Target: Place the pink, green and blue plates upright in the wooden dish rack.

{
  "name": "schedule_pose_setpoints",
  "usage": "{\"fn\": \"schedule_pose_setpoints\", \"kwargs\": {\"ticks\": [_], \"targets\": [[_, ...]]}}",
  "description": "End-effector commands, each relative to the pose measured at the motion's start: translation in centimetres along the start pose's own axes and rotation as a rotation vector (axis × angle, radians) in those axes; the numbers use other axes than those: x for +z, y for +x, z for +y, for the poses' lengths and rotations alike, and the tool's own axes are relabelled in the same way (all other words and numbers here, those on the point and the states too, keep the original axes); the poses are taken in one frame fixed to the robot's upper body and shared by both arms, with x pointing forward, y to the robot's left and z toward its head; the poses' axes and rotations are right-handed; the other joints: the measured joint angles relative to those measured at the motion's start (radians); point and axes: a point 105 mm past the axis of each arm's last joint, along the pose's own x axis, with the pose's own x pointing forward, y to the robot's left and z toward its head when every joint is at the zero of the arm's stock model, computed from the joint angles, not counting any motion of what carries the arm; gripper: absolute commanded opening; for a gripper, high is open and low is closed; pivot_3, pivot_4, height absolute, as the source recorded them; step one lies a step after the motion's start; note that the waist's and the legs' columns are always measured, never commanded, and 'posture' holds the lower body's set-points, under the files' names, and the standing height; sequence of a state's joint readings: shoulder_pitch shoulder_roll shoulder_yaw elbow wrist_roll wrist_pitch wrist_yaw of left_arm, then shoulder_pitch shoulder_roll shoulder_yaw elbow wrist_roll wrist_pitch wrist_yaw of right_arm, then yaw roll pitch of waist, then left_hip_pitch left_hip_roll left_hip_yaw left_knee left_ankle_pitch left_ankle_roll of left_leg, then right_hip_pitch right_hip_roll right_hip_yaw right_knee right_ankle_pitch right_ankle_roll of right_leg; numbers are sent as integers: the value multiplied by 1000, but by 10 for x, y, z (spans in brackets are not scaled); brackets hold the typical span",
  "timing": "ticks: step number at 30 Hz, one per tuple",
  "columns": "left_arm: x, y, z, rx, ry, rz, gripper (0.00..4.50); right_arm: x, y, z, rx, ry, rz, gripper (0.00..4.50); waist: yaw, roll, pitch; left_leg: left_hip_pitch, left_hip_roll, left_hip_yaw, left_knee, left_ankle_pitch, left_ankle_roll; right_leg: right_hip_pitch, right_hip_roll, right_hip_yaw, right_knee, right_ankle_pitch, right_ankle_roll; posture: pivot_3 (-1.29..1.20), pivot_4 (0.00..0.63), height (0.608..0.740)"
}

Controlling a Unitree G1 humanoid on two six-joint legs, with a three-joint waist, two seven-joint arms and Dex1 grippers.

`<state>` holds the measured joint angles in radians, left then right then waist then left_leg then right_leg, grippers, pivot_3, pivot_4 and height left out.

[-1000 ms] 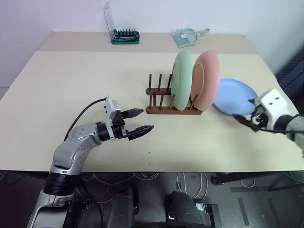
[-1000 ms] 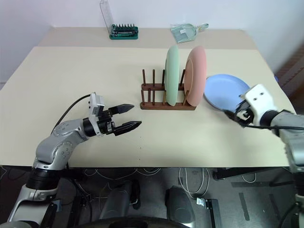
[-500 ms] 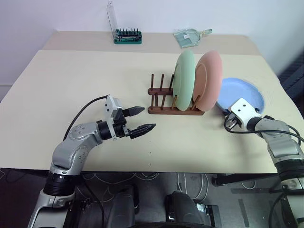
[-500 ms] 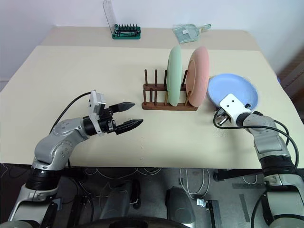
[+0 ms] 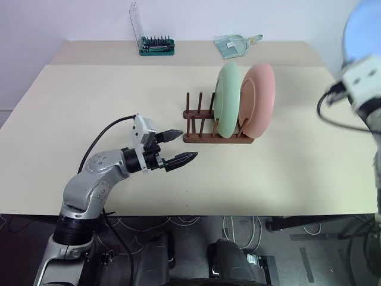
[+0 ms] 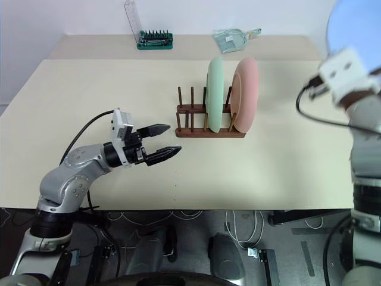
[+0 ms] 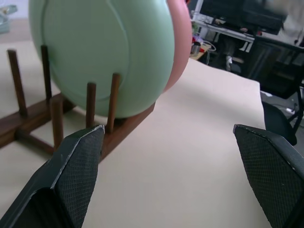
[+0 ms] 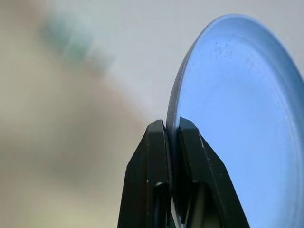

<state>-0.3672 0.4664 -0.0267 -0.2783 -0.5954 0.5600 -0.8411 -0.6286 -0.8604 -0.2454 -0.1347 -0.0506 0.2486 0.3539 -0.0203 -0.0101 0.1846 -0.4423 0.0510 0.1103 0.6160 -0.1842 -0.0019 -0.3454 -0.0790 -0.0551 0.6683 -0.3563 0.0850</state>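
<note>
The wooden dish rack (image 5: 202, 136) stands mid-table with the green plate (image 5: 227, 99) and the pink plate (image 5: 259, 100) upright side by side in its right-hand slots. My right gripper (image 8: 172, 130) is shut on the rim of the blue plate (image 8: 232, 123), which is lifted high at the right, its edge showing as the blue plate (image 6: 351, 27) above the white wrist. My left gripper (image 5: 180, 147) hovers open just left of the rack's front, nothing between its fingers (image 7: 76, 161); the rack's empty pegs (image 7: 90, 102) stand close before it.
At the table's far edge sit a green screwdriver-bit holder (image 5: 157, 46) with its clear lid up and a clear dustpan-like item (image 5: 235, 45). Bare tabletop (image 5: 297, 161) lies right of the rack, where the blue plate lay.
My right gripper closed on the blue plate's rim and lifted it off the table, high up at the right. The left gripper stayed open and nearly still.
</note>
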Motion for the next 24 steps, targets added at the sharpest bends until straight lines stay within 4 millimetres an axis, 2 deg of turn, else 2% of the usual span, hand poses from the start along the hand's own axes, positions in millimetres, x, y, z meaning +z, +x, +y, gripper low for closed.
{"fn": "schedule_pose_setpoints", "kwargs": {"ticks": [1, 3, 4, 7, 10, 13, 16, 21, 24], "targets": [[8, 0, 4, 18, 51, -10, 4500, 64, 0, 20, 129, 162, -230, 38, 4, 0, 0, 0, 0, 0, 0, 0, 0, 0, 0, 0, 0, 0, 0, 0, 150, 732], [8, -3, 8, 38, 59, 1, 4500, 97, -1, 37, 234, 347, -342, 38, 6, -1, 0, 0, 0, 0, 0, 0, 0, 1, 0, 0, -1, 0, 0, 0, 150, 732], [8, -4, 9, 43, 61, 3, 4500, 105, -2, 41, 260, 393, -365, 38, 6, -1, 0, 0, 0, 0, 0, 0, 0, 1, -1, 0, -1, 0, 0, 0, 150, 732], [2, -18, 21, 115, 85, 56, 4500, 154, -15, 88, 502, 775, -515, 38, 5, -1, 0, -2, -1, 0, 0, -1, 1, 0, -2, 0, 0, 0, 0, 0, 150, 732], [0, -28, 28, 161, 98, 77, 4500, 171, -24, 114, 624, 981, -527, 38, 4, -1, 0, -3, 0, -1, -1, 0, 1, -3, -1, 0, 1, 0, 0, 0, 150, 732], [0, -38, 34, 198, 101, 84, 4500, 177, -27, 126, 684, 1194, -506, 38, 8, -2, -1, -6, -1, -1, 0, -1, 1, -5, -2, 0, 2, 0, 0, 0, 150, 732], [-1, -44, 36, 220, 101, 94, 4500, 173, -22, 140, 679, 1355, -415, 38, 6, -3, -1, -7, -2, 0, 0, 0, 2, -6, -3, 0, 2, 0, 0, 0, 150, 732], [-2, -48, 35, 237, 98, 99, 4500, 141, -11, 161, 586, 1570, -203, 38, 3, -3, -1, -7, -1, 0, 0, 0, 2, -8, -2, 0, 4, 0, 0, 0, 150, 732], [-2, -48, 34, 237, 95, 97, 4500, 132, -11, 167, 577, 1630, -144, 38, 3, -3, -1, -8, -1, 0, 0, 0, 2, -9, -2, 0, 5, 0, 0, 0, 150, 732]]}}
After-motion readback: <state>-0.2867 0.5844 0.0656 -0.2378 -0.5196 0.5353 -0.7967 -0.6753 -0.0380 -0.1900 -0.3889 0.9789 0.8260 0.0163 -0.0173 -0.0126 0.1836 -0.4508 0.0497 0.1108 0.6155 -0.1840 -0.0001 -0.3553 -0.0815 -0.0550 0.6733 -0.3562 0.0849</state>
